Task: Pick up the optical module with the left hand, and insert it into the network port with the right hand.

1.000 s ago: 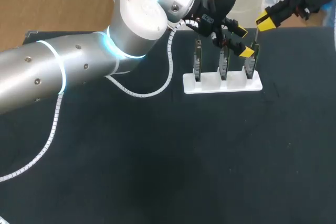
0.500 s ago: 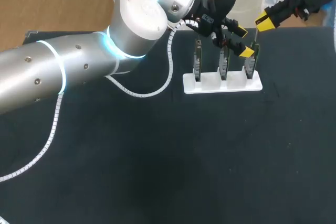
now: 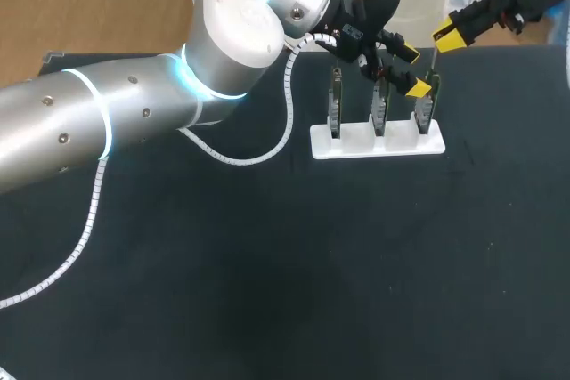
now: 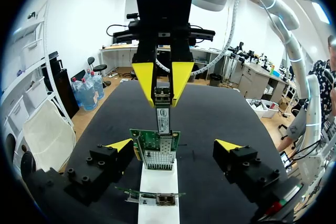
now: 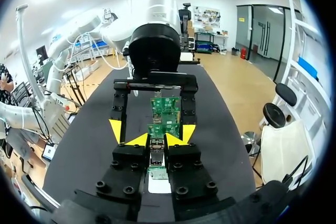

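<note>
A white stand [image 3: 377, 141] holds three upright green network cards. My right gripper [image 3: 450, 37] hangs over the rightmost card [image 3: 425, 113], shut on the slim optical module [image 3: 434, 64], which points down at the card's top edge. In the left wrist view the module [image 4: 163, 116] runs from the right gripper [image 4: 163, 85] to the port on the card [image 4: 155, 150]. My left gripper [image 3: 411, 69] stands open, its fingers astride that card without touching it [image 4: 174, 145]. From the right wrist, the module [image 5: 156, 161] sits between my shut right gripper [image 5: 156, 140].
The stand stands near the far edge of the black table [image 3: 294, 264]. My left arm [image 3: 134, 113], with its white coiled cable [image 3: 89, 220], crosses the table's left half. The other two cards [image 3: 335, 104] stand left of the rightmost one.
</note>
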You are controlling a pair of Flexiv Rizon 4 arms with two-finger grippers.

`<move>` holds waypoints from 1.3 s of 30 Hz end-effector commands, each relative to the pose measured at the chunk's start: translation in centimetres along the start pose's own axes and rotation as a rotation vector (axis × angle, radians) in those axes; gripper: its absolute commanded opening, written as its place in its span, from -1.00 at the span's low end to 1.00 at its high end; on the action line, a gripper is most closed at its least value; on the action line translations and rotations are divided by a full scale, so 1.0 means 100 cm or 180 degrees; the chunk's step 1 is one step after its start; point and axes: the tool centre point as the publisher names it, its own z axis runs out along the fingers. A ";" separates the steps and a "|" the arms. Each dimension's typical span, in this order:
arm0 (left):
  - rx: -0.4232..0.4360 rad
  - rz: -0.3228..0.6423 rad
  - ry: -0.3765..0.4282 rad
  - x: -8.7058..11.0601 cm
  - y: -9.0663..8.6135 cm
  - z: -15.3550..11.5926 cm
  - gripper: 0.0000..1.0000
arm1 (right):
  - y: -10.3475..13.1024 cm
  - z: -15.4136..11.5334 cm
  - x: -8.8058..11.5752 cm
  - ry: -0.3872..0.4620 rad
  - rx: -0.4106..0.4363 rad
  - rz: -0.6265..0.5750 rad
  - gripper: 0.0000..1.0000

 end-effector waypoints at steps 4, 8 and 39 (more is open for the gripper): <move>0.0007 -0.0010 0.0025 -0.002 0.002 0.000 1.00 | 0.001 0.002 0.003 -0.0006 0.0049 0.0043 -1.00; 0.0007 -0.0010 0.0025 -0.002 0.002 0.000 1.00 | 0.002 0.002 0.003 -0.0006 0.0047 0.0051 -1.00; 0.0007 -0.0010 0.0025 -0.002 0.002 0.000 1.00 | 0.004 0.001 0.002 -0.0031 0.0075 0.0046 -1.00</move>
